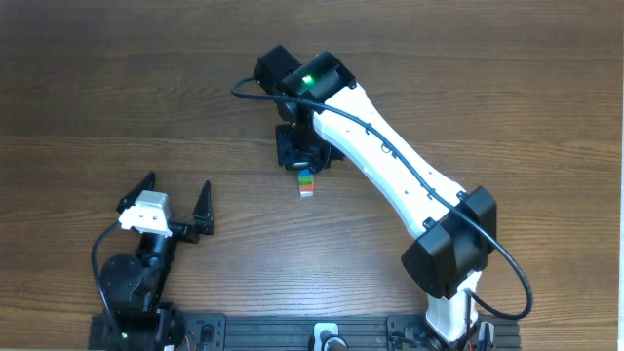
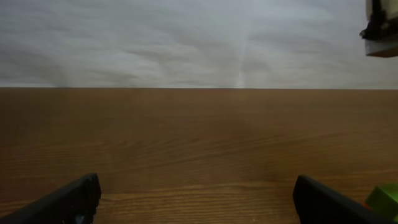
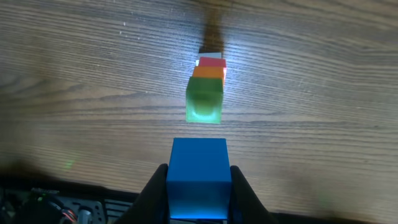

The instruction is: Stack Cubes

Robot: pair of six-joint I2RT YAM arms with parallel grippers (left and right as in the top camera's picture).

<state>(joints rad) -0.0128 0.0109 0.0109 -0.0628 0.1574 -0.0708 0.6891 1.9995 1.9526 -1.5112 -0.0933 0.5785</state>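
Nearest, at the lower left of the top view, the left gripper (image 1: 176, 183), fingers spread wide open over the brown wooden surface (image 1: 88, 97). Farther up, near the frame's centre, a small stack of cubes (image 1: 307, 182) standing on the wood, well apart from that gripper. Just above the stack in the frame, the right gripper (image 1: 301, 159), clamped on a blue cube (image 3: 199, 162). In the right wrist view, low in the frame, the blue cube pinched between both black fingers (image 3: 155, 186). Beyond it, up the frame, the stack again, with a green cube (image 3: 204, 104) on top and an orange cube (image 3: 209, 72) and a red cube (image 3: 211, 62) beneath. Blue cube apart from the green one.
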